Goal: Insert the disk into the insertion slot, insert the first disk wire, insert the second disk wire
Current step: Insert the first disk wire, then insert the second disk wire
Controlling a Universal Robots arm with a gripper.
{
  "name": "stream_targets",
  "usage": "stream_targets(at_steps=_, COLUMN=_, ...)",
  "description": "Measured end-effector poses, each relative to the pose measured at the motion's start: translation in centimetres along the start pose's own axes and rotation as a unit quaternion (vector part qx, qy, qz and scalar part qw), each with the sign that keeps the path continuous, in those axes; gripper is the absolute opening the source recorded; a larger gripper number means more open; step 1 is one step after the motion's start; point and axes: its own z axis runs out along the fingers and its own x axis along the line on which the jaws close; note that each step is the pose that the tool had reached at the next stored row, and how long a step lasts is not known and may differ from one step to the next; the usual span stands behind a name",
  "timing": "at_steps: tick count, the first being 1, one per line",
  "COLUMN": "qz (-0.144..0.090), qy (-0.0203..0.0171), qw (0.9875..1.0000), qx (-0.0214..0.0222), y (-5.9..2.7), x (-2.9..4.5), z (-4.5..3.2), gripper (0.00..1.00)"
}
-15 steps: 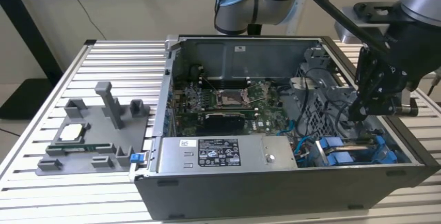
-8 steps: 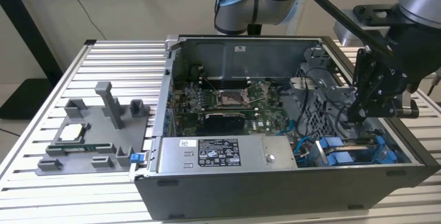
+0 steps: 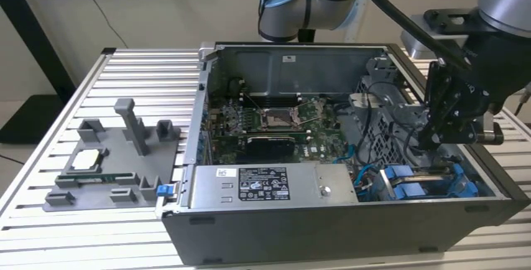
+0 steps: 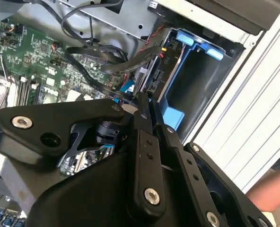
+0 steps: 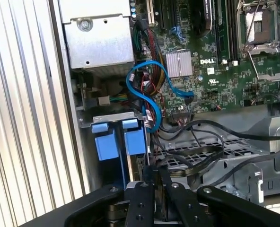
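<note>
Above the case's blue-tabbed insertion slot (image 3: 431, 183), the hand (image 3: 433, 138) is hovering, fingers pressed together, apparently pinching a wire connector.

An open grey computer case (image 3: 332, 232) sits on a slatted aluminium table (image 3: 141, 71). Inside lies a green circuit board (image 3: 249, 124) with a square silver processor socket (image 3: 275, 118) near its middle. Along the case's near edge runs a long silver box (image 3: 274, 186) bearing a black-and-white sticker. A blue cable (image 5: 152, 94) loops over the board in the first wrist view — black cables (image 5: 201, 142) trail beside it. On the exterior view's left, a grey holder tray (image 3: 116, 158) rests on the table, a small chip (image 3: 87, 160) lying on it.
</note>
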Motion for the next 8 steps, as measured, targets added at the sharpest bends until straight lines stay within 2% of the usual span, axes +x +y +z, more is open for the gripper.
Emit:
stream_targets(at_steps=2, qz=0.000, qy=0.0052, qw=1.0000, qx=0.0008, y=0.00, x=0.01, z=0.19, gripper=0.00)
stream_targets(at_steps=6, qz=-0.001, qy=0.0181, qw=0.9998, qx=0.0029, y=0.02, x=0.04, z=0.49, gripper=0.00)
stream_targets(at_steps=8, qz=-0.001, qy=0.0226, qw=0.9997, qx=0.0038, y=0.03, x=0.06, z=0.72, gripper=0.00)
